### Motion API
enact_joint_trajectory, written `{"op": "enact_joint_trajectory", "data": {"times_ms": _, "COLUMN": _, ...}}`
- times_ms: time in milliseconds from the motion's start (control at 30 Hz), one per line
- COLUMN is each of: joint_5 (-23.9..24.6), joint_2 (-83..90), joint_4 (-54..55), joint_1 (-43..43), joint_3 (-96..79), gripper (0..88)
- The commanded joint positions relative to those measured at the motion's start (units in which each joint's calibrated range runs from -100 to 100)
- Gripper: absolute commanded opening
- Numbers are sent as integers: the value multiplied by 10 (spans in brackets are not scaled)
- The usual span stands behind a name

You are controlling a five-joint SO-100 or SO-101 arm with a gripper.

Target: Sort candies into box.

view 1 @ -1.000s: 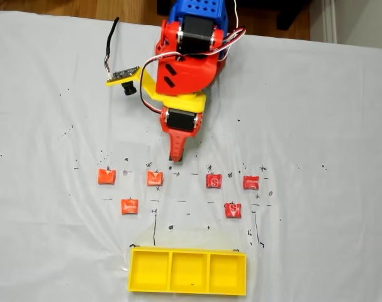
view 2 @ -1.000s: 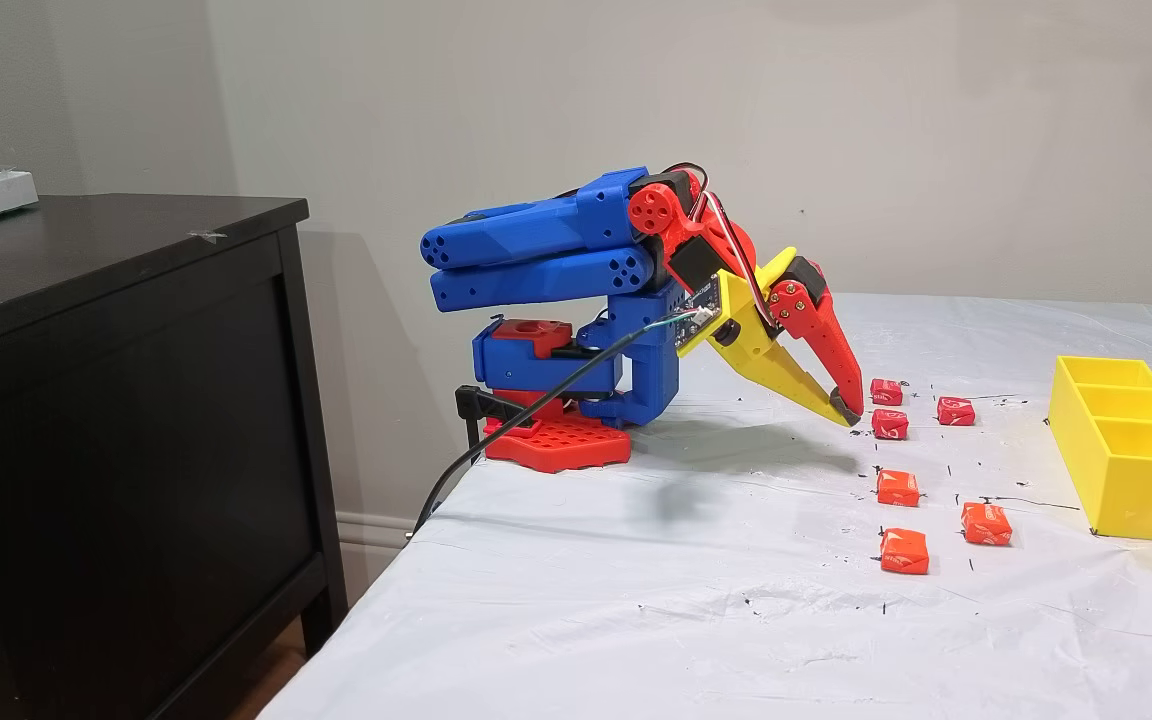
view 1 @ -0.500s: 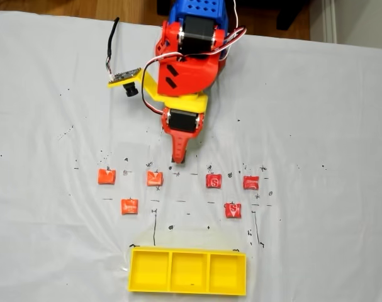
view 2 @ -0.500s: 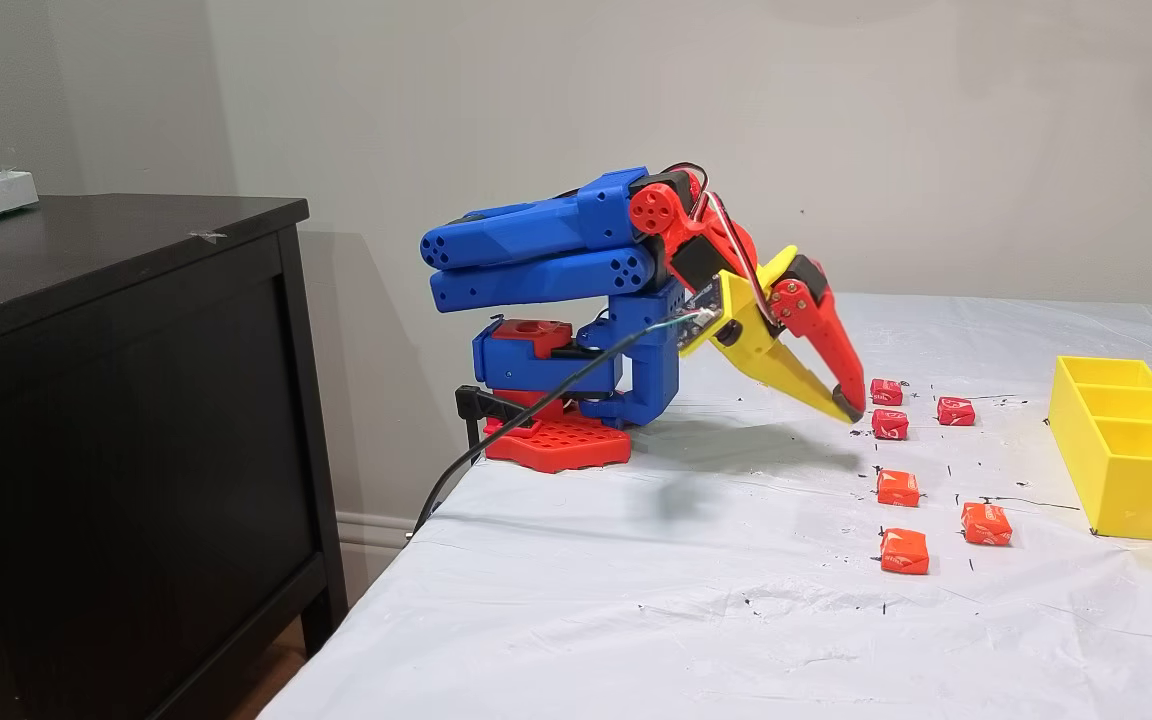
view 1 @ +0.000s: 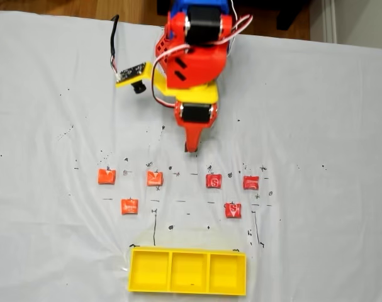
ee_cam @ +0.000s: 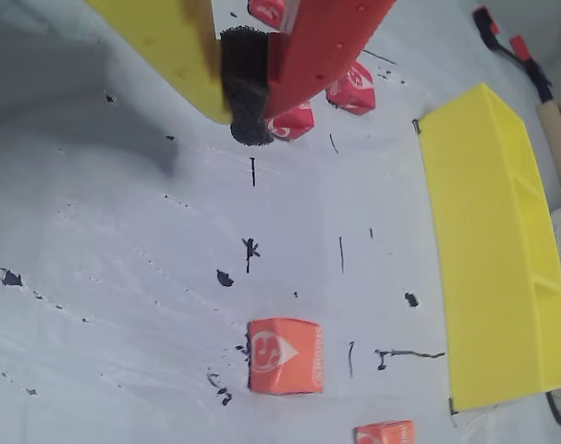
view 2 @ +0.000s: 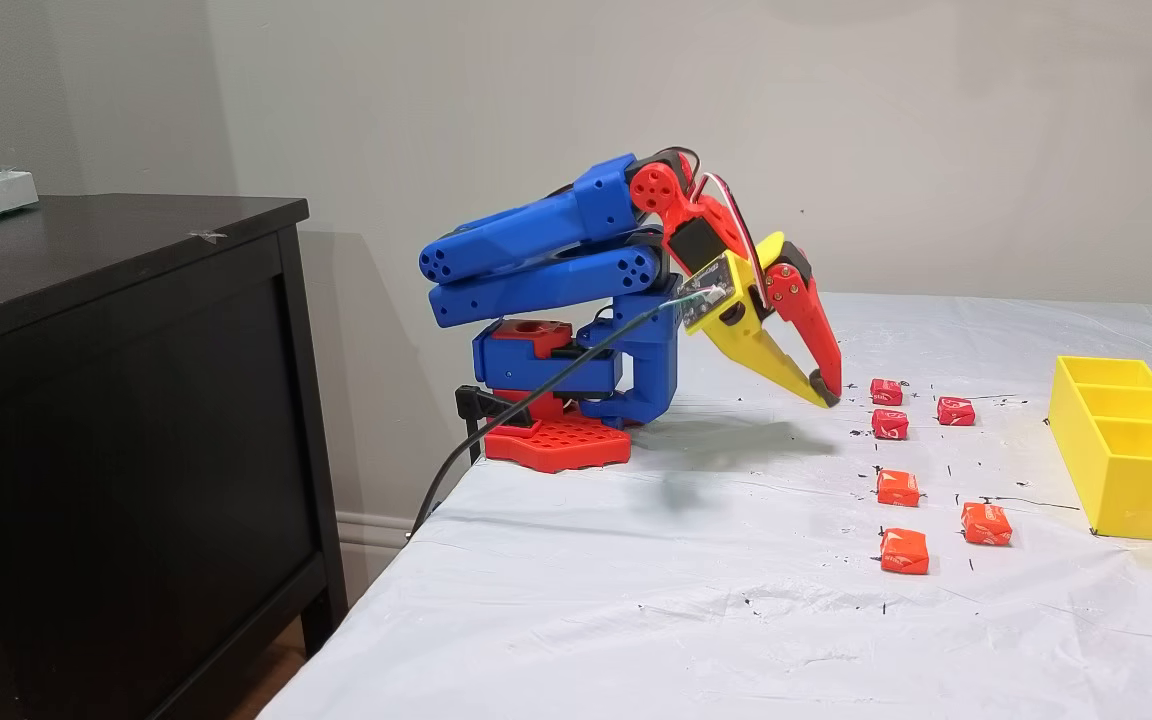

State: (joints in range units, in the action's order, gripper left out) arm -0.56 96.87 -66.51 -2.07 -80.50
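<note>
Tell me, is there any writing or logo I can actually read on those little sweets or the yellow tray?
Orange candy: a white swirl logo, no legible words.
Red candies: white marks, too blurred to read.
Yellow tray: no writing.
Table cover: black pen crosses and dashes, no words.

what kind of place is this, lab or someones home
Probably a room in a home: a dark wooden cabinet stands by a plain wall, wood floor shows beyond the table's white sheet, and the arm looks hobby 3D-printed.

a white sheet [view 2: 736,620] (speckled with black marks) covers the table; a dark cabinet [view 2: 116,400] stands beside it.
</note>
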Motion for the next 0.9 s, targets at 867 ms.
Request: {"op": "enact_joint_trajectory", "data": {"times_ms": 867, "joint_5": -19, "joint_2": -453, "joint_4": -57, "joint_1": -210, "joint_3": 469, "gripper": 1}}
